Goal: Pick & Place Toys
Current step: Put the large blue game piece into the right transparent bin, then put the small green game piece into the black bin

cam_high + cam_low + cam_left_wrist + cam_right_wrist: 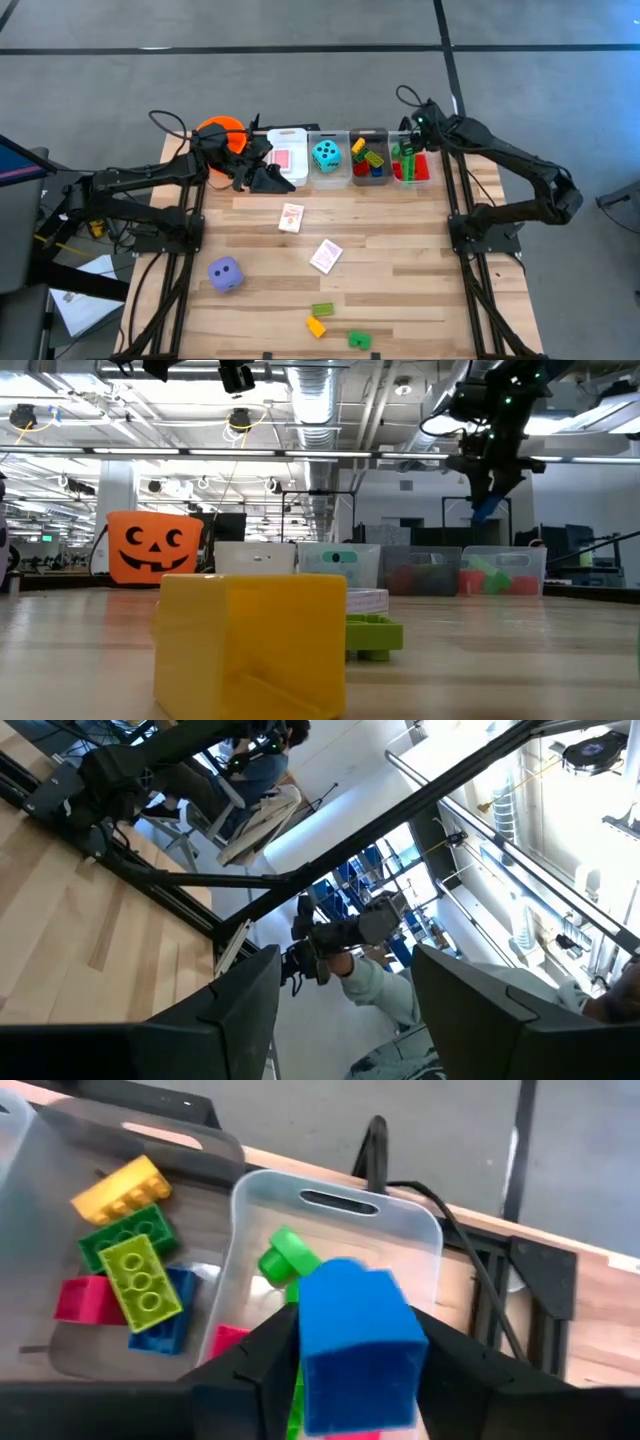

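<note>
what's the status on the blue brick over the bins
Right gripper over rightmost bin, blue brick between its jaws. Left gripper near orange bucket. Nothing in the way.

You're working on a table (400,250) of pale wooden planks with a smooth, matt finish. The bins (340,1220) look like translucent, frosted plastic with a soft sheen. The blue brick (355,1345) between the right gripper's (350,1380) matt black fingers is smooth, glossy plastic, like the yellow brick (250,640) in the low view. The orange bucket (155,547) reads as shiny plastic. The playing cards (326,256) look like smooth coated paper. The purple die (225,274) appears matt and soft-edged.
</note>
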You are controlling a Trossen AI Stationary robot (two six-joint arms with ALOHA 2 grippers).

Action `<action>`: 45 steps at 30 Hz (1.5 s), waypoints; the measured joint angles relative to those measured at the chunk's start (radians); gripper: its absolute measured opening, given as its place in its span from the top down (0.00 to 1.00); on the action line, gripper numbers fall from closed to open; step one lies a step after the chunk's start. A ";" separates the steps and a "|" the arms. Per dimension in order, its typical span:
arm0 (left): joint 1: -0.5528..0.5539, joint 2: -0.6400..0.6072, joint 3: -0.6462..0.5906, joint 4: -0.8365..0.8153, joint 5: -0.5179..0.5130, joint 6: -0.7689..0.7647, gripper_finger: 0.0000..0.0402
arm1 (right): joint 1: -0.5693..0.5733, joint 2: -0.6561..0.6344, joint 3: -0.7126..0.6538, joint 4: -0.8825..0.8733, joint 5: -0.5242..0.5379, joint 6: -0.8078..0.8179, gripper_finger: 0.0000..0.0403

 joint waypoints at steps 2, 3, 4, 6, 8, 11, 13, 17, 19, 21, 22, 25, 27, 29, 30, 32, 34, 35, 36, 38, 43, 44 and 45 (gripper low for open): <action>0.000 0.000 0.000 0.000 0.000 0.000 0.46 | -0.017 -0.001 0.000 -0.002 -0.020 0.000 0.56; 0.000 0.000 0.000 0.000 0.000 0.000 0.46 | -0.022 0.000 0.000 -0.006 -0.021 0.000 0.54; 0.000 0.000 0.000 0.000 0.000 0.000 0.46 | -0.025 0.000 0.000 -0.012 -0.021 0.000 0.53; 0.000 0.000 0.000 0.000 0.000 0.000 0.46 | -0.027 0.000 0.000 -0.010 -0.021 -0.011 0.50; 0.000 0.000 0.000 0.000 0.000 0.000 0.46 | -0.026 0.000 0.000 -0.002 -0.021 -0.023 0.47; 0.000 0.000 0.000 0.000 0.000 0.000 0.46 | -0.025 0.000 0.000 0.002 -0.022 -0.023 0.44; 0.000 0.000 0.000 0.000 0.000 0.000 0.46 | -0.022 0.000 0.000 0.003 -0.022 -0.023 0.43; 0.000 0.000 0.000 0.000 0.000 0.000 0.46 | -0.015 0.000 0.000 0.015 -0.026 -0.023 0.43; 0.000 0.000 0.000 0.000 0.000 0.000 0.46 | -0.015 0.000 0.000 0.014 -0.026 -0.023 0.43; 0.000 0.000 0.000 0.000 0.000 0.000 0.46 | -0.016 0.000 0.000 0.013 -0.025 -0.023 0.43; 0.000 0.000 0.000 0.000 0.000 0.000 0.46 | -0.016 0.000 0.000 0.013 -0.025 -0.023 0.43; 0.000 0.000 0.000 0.000 0.000 0.000 0.46 | -0.016 0.000 0.000 0.012 -0.045 -0.023 0.43; 0.000 0.000 0.000 0.000 0.000 0.000 0.46 | -0.015 0.001 0.000 0.013 -0.052 -0.023 0.43; 0.000 0.000 0.000 0.000 0.000 0.000 0.46 | -0.015 0.001 0.000 0.012 -0.060 -0.023 0.43; 0.000 0.000 0.000 0.000 0.000 0.000 0.46 | -0.016 0.001 0.000 0.013 -0.064 -0.023 0.43; 0.000 0.000 0.000 0.000 0.000 0.000 0.46 | -0.015 0.001 0.000 0.013 -0.067 -0.023 0.43; 0.000 0.000 0.000 0.000 0.000 0.000 0.46 | -0.015 0.001 0.000 0.013 -0.069 -0.023 0.43; 0.000 0.000 0.000 0.000 0.000 0.000 0.46 | -0.015 0.001 0.000 0.013 -0.069 -0.023 0.43; 0.000 0.000 0.000 0.000 0.000 0.000 0.46 | -0.015 0.001 0.000 0.013 -0.069 -0.023 0.43; 0.000 0.000 0.000 0.000 0.000 0.000 0.46 | -0.015 0.001 0.000 0.013 -0.069 -0.023 0.43; 0.000 0.000 0.000 0.000 0.000 0.000 0.46 | -0.015 0.001 0.000 0.013 -0.070 -0.023 0.43; 0.000 0.000 0.000 0.000 0.000 0.000 0.46 | -0.015 0.001 0.000 0.013 -0.070 -0.023 0.43; 0.000 0.000 0.000 0.000 0.000 0.000 0.46 | -0.015 0.001 0.000 0.013 -0.070 -0.023 0.43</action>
